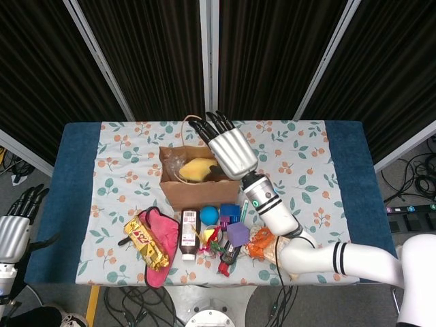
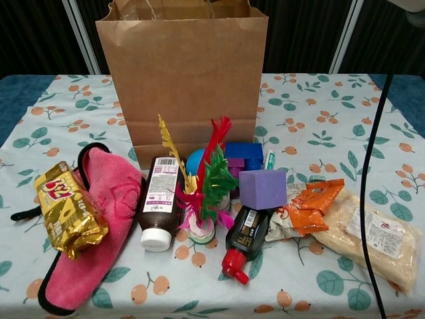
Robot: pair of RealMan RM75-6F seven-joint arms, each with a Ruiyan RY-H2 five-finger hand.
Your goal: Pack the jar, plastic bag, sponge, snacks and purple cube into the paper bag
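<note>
Precious little to read here: the gold snack wrapper [image 2: 66, 216] carries bold red lettering, but it won't resolve into a word. The dark bottle [image 2: 159, 199] shows a white label with a barcode and fine print, all too small. The small red-capped bottle [image 2: 244, 236] and the pale snack bag [image 2: 372, 239] also wear barcode stickers, digits illegible.

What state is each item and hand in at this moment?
paper bag: upright, top open
sponge: lying inside the bag
right hand: over the bag's mouth, fingers spread, holding nothing
left hand: off the table's left edge, holding nothing
purple cube: on the table, unpacked
snacks: lying flat on the table
brown bottle: on its side, capped
</note>
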